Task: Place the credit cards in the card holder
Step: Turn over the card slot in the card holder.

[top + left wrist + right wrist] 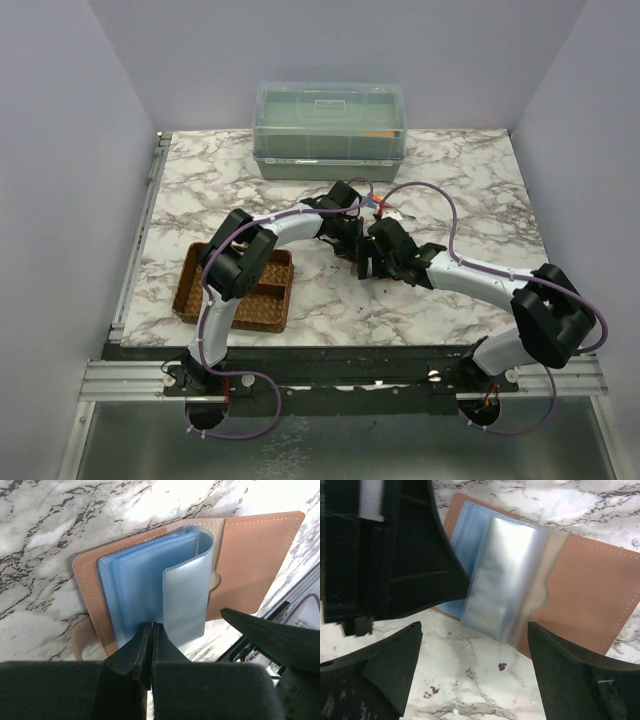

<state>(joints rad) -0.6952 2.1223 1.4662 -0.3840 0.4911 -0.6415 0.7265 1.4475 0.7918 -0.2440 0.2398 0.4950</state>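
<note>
One card holder (250, 555), tan and leather-like with stitched edges, lies open on the marble table (45, 525), its translucent blue plastic sleeves (145, 580) fanned upward. The left fingers (145, 640), pressed together, angle down with their tips at the sleeves' near edge. The right fingers (395, 665) hover spread wide, the holder just beyond and between them.

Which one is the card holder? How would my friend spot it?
Start at the marble table and go to its middle, in front of the lidded plastic box. The card holder lies open there. It is tan-brown leather with bluish see-through sleeves, and is far smaller than the woven tray at the left.
</note>
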